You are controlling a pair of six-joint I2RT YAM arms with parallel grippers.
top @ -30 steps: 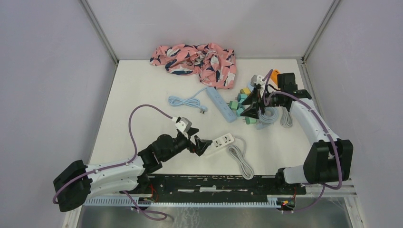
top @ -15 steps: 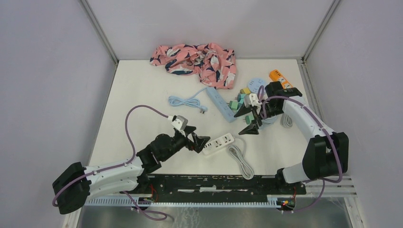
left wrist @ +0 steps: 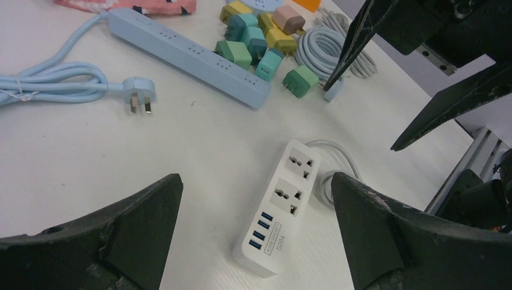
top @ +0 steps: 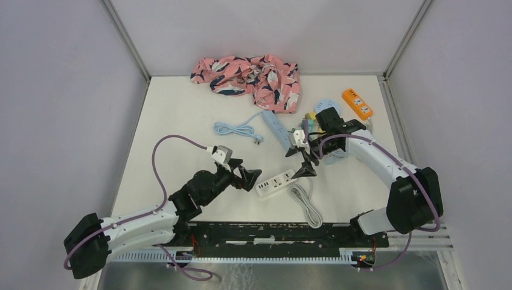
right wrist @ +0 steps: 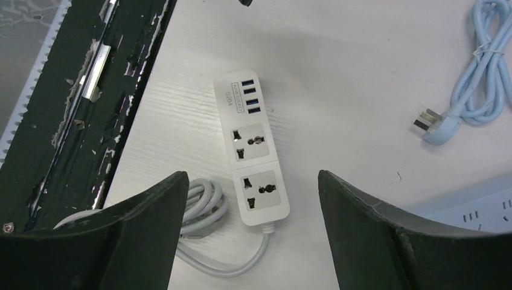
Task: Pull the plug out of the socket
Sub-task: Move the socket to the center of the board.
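Locate the white socket strip (top: 276, 183) close to the near edge of the bench (top: 181, 121), about midway between the left and right edges. See two universal outlets, faces exposed, and a row of four USB ports on its upper side in both wrist views. Trace its grey cord (top: 305, 205), coiled just beside the strip toward the near right corner.

Note the left end effector (top: 249, 179): released, jaws wide apart, just beside the USB end of the strip and not touching it. Note the right end effector (top: 302, 162): likewise released, jaws spread, hanging over the cord end of the strip.

Expect clutter farther back:
- blue power strip (top: 279, 132) lying diagonally at mid-bench, with a blue coiled lead (top: 237, 129) to its left
- coloured adapters (left wrist: 253, 42) heaped just beyond its right end, partly hidden by the right arm in the top view
- grey cable coil (left wrist: 326, 48) beside the adapters
- orange strip (top: 357, 103) near the right edge
- pink patterned cloth (top: 247, 74) along the far edge

Compare with one second ago: right end effector brought from the adapter heap toward the near edge, uncovering the orange strip. Left end effector drawn back slightly toward the left edge, away from the USB end.
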